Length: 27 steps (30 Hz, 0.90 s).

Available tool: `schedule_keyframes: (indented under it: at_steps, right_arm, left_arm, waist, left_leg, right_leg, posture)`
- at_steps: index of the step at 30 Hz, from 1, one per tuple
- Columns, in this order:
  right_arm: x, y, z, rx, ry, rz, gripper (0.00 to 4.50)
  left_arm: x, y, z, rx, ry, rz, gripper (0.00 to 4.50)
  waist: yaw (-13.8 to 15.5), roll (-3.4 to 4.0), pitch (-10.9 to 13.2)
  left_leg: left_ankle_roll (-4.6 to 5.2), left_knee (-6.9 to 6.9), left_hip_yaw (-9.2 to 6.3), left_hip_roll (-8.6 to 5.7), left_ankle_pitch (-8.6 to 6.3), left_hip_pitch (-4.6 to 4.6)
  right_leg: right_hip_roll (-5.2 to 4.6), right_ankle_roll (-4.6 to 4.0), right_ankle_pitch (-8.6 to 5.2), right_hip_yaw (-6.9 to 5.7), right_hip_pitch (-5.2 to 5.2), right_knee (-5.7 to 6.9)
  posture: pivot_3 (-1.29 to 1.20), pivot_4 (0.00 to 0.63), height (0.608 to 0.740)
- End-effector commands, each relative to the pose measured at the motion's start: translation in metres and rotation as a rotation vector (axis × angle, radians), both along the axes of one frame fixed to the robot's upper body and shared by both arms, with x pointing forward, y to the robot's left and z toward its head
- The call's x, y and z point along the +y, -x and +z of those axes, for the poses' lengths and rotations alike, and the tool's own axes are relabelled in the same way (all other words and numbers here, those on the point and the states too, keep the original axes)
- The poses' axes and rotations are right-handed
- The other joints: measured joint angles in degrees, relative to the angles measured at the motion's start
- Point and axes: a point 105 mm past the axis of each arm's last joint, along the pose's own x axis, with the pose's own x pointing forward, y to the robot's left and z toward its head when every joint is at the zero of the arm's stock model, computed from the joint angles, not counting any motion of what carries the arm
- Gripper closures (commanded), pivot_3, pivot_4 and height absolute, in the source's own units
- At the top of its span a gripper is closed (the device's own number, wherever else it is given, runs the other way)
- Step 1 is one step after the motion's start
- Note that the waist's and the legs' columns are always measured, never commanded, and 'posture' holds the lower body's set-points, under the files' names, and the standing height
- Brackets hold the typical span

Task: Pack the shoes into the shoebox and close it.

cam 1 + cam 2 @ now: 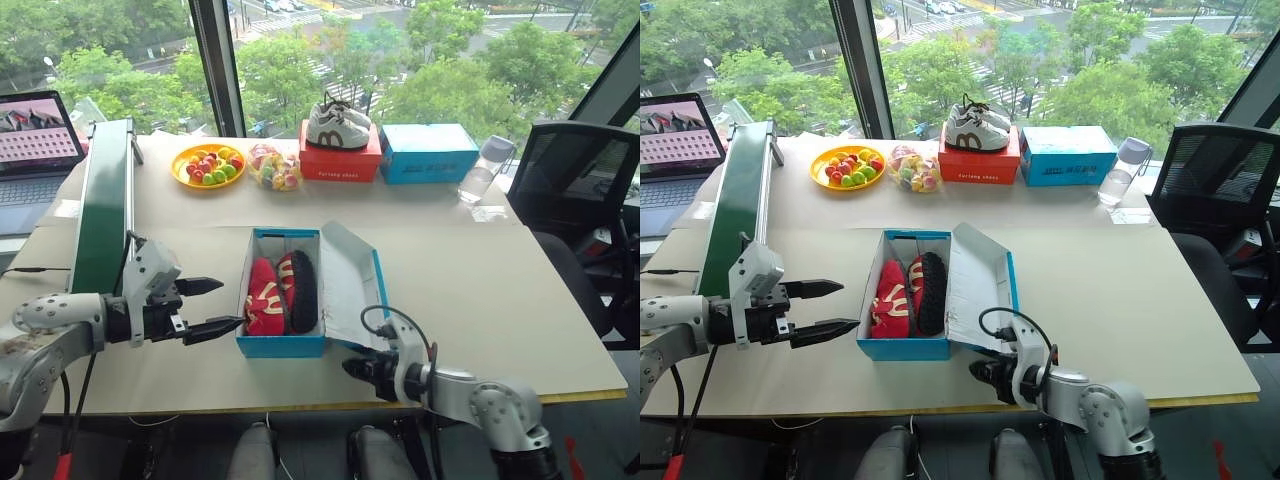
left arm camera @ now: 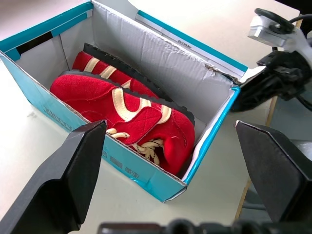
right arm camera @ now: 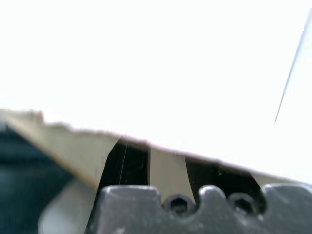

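The blue shoebox [image 1: 285,346] stands open in the middle of the table. Both red shoes [image 1: 266,298] lie inside it side by side, one showing its dark sole [image 1: 301,290]. Its lid [image 1: 350,285] is folded out flat to the right, white inside up. To the left of the box my left gripper [image 1: 232,303] hangs open, its fingers pointing at the box's left side; the left wrist view shows the shoes [image 2: 122,105] between those spread fingers. My right gripper [image 1: 350,368] sits low at the table's front edge, under the lid's near corner, its fingers [image 3: 124,163] a narrow gap apart with nothing between them.
Along the back stand a red shoebox [image 1: 340,162] with white sneakers [image 1: 337,125] on top, another blue box [image 1: 428,152], a water bottle [image 1: 485,168], a yellow fruit plate [image 1: 185,165] and a bag of sweets [image 1: 275,168]. A green board [image 1: 105,205] and laptop [image 1: 35,140] stand left, a black chair [image 1: 575,200] right.
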Motion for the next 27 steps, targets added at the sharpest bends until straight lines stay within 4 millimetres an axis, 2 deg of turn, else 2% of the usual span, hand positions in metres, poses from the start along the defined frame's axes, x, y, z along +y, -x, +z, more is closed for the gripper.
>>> schedule_keyframes:
  at_steps: [1, 5, 10, 13, 15, 16, 17, 20, 21, 24, 26, 27]
  right_arm:
    - [-0.052, -0.031, 0.001, -0.131, 0.033, -0.364, 3.01]
    - [-0.089, -0.047, 0.0, -0.177, -0.07, -0.731, 3.01]
    - [-0.104, -0.058, 0.002, -0.196, -0.155, -0.912, 3.01]
    - [-0.091, -0.069, 0.024, -0.249, -0.322, -0.879, 3.01]
    - [-0.076, -0.074, 0.048, -0.305, -0.475, -0.783, 3.01]
    - [-0.066, -0.074, 0.063, -0.334, -0.561, -0.712, 3.01]
    - [-0.057, -0.072, 0.079, -0.362, -0.655, -0.635, 3.01]
    - [-0.036, -0.056, 0.119, -0.437, -0.78, -0.38, 3.01]
    - [-0.034, -0.053, 0.124, -0.445, -0.788, -0.341, 3.01]
    - [-0.045, -0.052, 0.132, -0.473, -0.741, -0.315, 3.01]
    - [-0.05, -0.043, 0.148, -0.519, -0.748, -0.249, 3.01]
    - [-0.047, -0.031, 0.161, -0.554, -0.745, -0.154, 3.01]
  left_arm:
    - [-0.002, 0.001, 0.007, -0.024, -0.013, -0.016, 0.0]
    - [-0.004, 0.001, 0.009, -0.03, -0.008, -0.019, 0.0]
    - [-0.003, 0.0, 0.009, -0.031, -0.008, -0.019, 0.0]
    - [-0.003, -0.001, 0.01, -0.036, -0.009, -0.018, 0.0]
    - [-0.003, -0.001, 0.011, -0.039, -0.011, -0.016, 0.0]
    - [-0.003, -0.002, 0.012, -0.041, -0.011, -0.014, 0.0]
    - [-0.002, -0.002, 0.012, -0.042, -0.01, -0.012, 0.0]
    - [-0.002, -0.001, 0.012, -0.045, -0.009, -0.005, 0.0]
    - [-0.002, -0.001, 0.013, -0.045, -0.009, -0.004, 0.0]
    - [-0.002, 0.0, 0.012, -0.045, -0.007, 0.0, 0.0]
    - [-0.001, 0.0, 0.011, -0.041, -0.009, 0.004, 0.0]
    - [-0.001, 0.001, 0.011, -0.039, -0.008, 0.005, 0.0]
  waist:
    - [0.21, 0.13, 0.03]
    - [0.46, 0.25, 0.08]
    - [0.41, 0.32, 0.12]
    - [0.27, 0.32, 0.12]
    - [0.01, 0.38, 0.16]
    - [-0.25, 0.39, 0.17]
    - [-0.36, 0.4, 0.17]
    - [-0.48, 0.43, 0.19]
    - [-0.48, 0.43, 0.19]
    - [-0.22, 0.43, 0.19]
    - [0.35, 0.46, 0.23]
    - [0.49, 0.47, 0.24]
  left_leg:
    - [-0.01, -0.05, 0.03, 0.1, -0.01, -0.04]
    - [-0.03, -0.2, 0.43, 0.28, -0.02, -0.37]
    - [-0.03, -0.2, 0.83, 0.3, -0.02, -0.52]
    - [-0.02, -0.2, 0.86, 0.33, -0.01, -0.5]
    - [0.01, -0.18, 0.89, 0.32, 0.01, -0.51]
    - [0.05, -0.15, 0.93, 0.31, 0.04, -0.51]
    - [0.45, -0.14, 0.94, 0.33, 0.29, -0.49]
    - [0.53, -0.19, 0.92, 0.36, 0.28, -0.5]
    - [0.54, -0.2, 0.92, 0.36, 0.27, -0.49]
    - [0.53, -0.17, 0.92, 0.36, 0.26, -0.47]
    - [0.41, -0.13, 0.93, 0.31, 0.19, -0.47]
    - [0.38, -0.11, 0.97, 0.28, 0.17, -0.48]
  right_leg:
    - [0.0, -0.07, 0.06, -0.09, -0.01, -0.18]
    - [-0.26, -0.14, 0.57, -0.42, -0.06, -0.77]
    - [-0.45, 0.05, 0.73, -0.43, -0.16, -0.84]
    - [-0.37, 0.06, 0.74, -0.43, -0.14, -0.79]
    - [-0.32, -0.15, 0.68, -0.34, -0.05, -0.54]
    - [-0.3, 0.01, 0.71, -0.27, -0.07, -0.42]
    - [-0.23, 0.16, 0.68, -0.2, -0.08, -0.34]
    - [-0.15, 0.2, 0.56, -0.17, -0.08, -0.24]
    - [-0.14, 0.2, 0.55, -0.16, -0.08, -0.23]
    - [-0.16, 0.2, 0.54, -0.17, -0.01, -0.3]
    - [-0.24, 0.22, 0.55, -0.2, 0.03, -0.36]
    - [-0.3, 0.22, 0.55, -0.2, 0.02, -0.37]
  posture:
    - [0.0, 0.15, 0.731]
    - [0.0, 0.15, 0.731]
    - [0.0, 0.15, 0.731]
    - [0.0, 0.15, 0.731]
    - [0.0, 0.15, 0.731]
    - [0.0, 0.15, 0.731]
    - [0.0, 0.15, 0.731]
    - [0.0, 0.15, 0.731]
    - [0.0, 0.15, 0.731]
    - [0.0, 0.15, 0.731]
    - [0.0, 0.15, 0.731]
    - [0.0, 0.15, 0.731]
